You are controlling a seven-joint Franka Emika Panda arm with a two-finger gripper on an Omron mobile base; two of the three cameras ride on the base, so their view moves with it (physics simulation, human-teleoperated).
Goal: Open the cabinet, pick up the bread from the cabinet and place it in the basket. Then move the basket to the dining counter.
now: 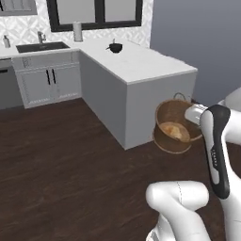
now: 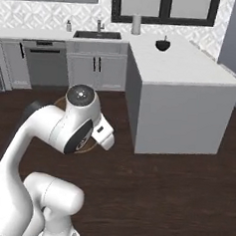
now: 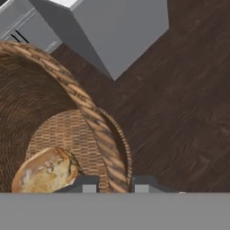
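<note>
The small round brown woven basket (image 1: 173, 126) hangs in the air off the dark wooden floor (image 1: 70, 169), carried at the end of the white arm just beside the pale grey end wall of the long white marble-topped dining counter (image 1: 141, 61). Inside it, on the woven bottom, lies the small round golden-brown bread roll (image 3: 45, 171), so what remains is likely the setting of the basket on that counter. In the hand view the two-finger gripper (image 3: 115, 183) has its dark tips on either side of the thick woven rim or handle strip of the basket, close against it, so it looks pinched on that strip, though the contact itself is hidden at the bottom edge. The basket should be light and fairly stiff, yet held at one edge it hangs tilted and may swing; the weave gives good friction, and slow moves would keep it from twisting in the jaws. The roll is light and loose, free to shift if the basket tips far. A small dark bowl (image 2: 162, 44) stands farther along the counter top.
</note>
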